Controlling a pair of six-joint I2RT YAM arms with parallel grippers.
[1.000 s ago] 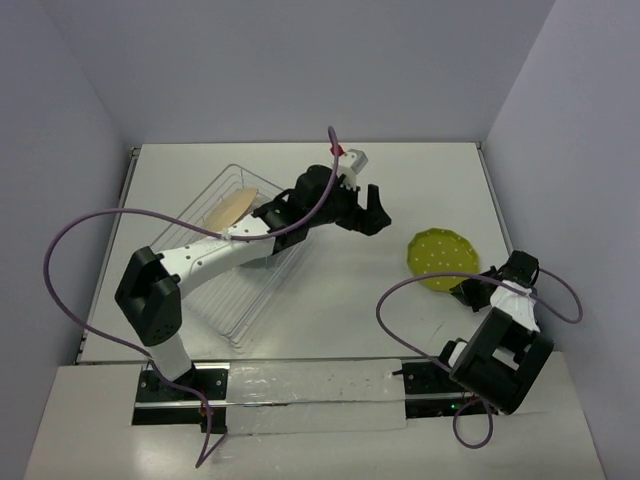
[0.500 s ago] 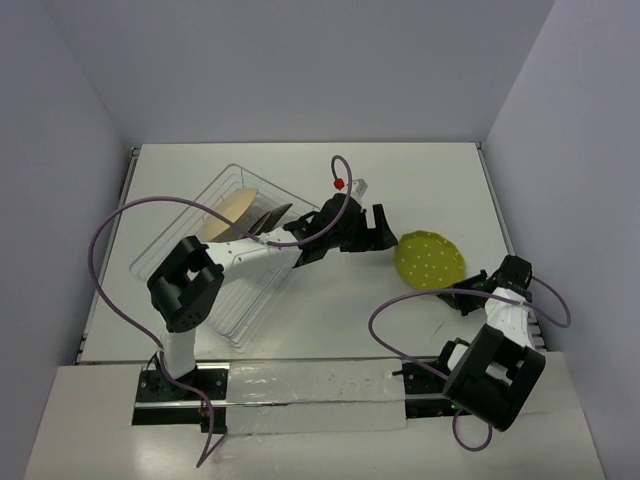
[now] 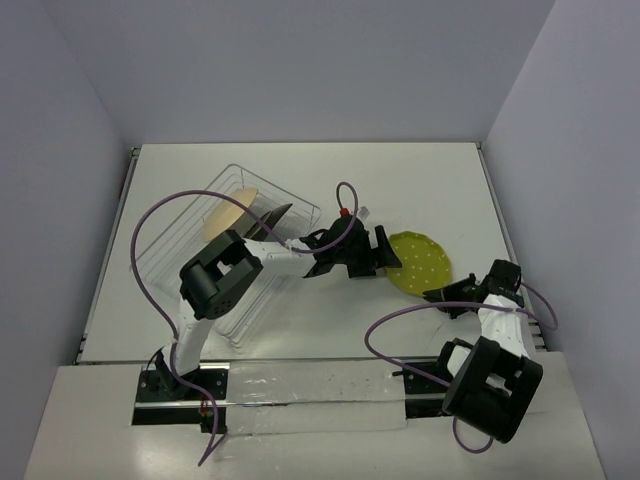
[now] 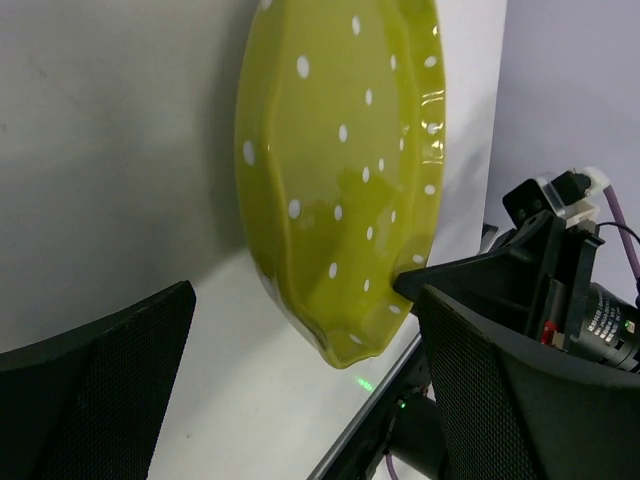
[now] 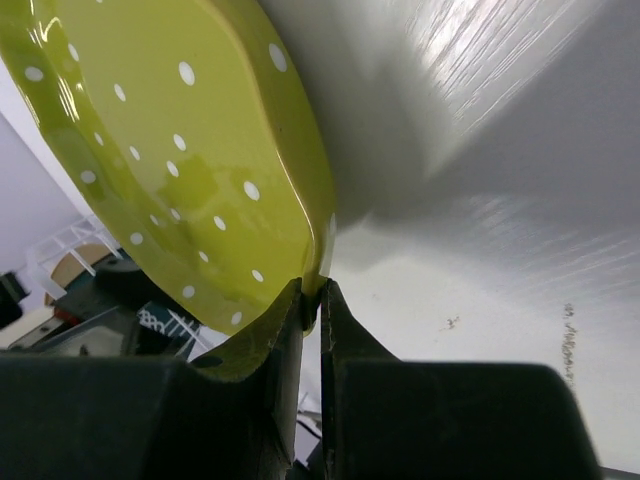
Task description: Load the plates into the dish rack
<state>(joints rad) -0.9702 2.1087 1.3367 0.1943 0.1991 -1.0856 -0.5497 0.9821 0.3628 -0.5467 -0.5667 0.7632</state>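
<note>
The yellow-green dotted plate is held tilted above the table, right of centre. My right gripper is shut on its near rim; the right wrist view shows both fingers pinching the edge of the plate. My left gripper is open at the plate's left edge. In the left wrist view its gripper is spread wide, with the plate just ahead, untouched. The dish rack stands at the left. It holds the cream plate and the dark teal plate, both on edge.
A purple cable loops from the left arm over the rack. Another purple cable curls on the table by the right arm's base. The table's front edge rail shows just below the plate in the left wrist view.
The right gripper has raised the dotted plate off the table and carried it left. The left arm has swung down and right, so its open gripper now sits at the plate's left edge.
</note>
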